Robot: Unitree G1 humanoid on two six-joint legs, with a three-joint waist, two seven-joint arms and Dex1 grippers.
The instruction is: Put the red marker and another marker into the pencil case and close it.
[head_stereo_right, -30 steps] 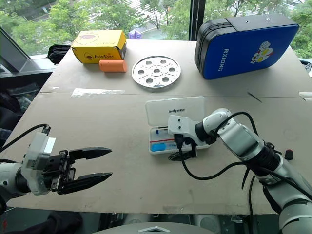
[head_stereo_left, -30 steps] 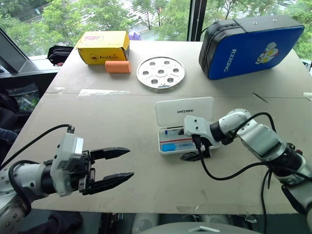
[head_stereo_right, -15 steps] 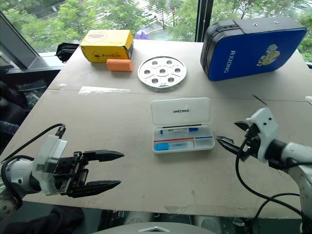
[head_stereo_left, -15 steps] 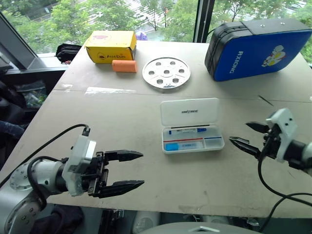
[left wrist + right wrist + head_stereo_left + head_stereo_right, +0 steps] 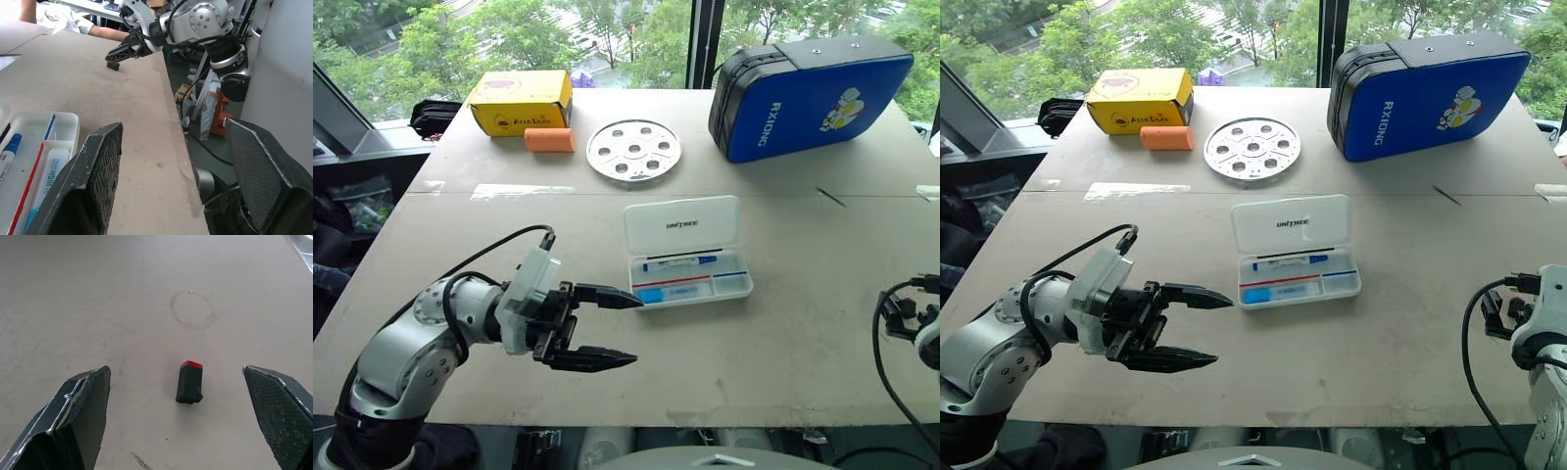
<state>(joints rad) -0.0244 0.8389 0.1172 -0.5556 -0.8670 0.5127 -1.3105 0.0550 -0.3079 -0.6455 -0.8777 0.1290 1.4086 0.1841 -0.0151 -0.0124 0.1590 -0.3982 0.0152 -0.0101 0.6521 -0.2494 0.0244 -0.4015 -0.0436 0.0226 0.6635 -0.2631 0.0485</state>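
The open case (image 5: 686, 252) lies mid-table, long axis left to right, with two markers inside. The left gripper (image 5: 617, 328), jaws apart, hovers just left of it, nearer than the right gripper (image 5: 124, 50), also apart, at the far-right table edge.

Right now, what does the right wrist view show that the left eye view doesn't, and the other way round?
The right wrist view alone shows a small black cap with a red end lying on the table, between the open fingers of the right gripper.

The left eye view alone shows the open pencil case holding a blue-capped marker, the open left gripper near the case, the blue bag, the round metal plate and the yellow box.

Both show the pale table top.
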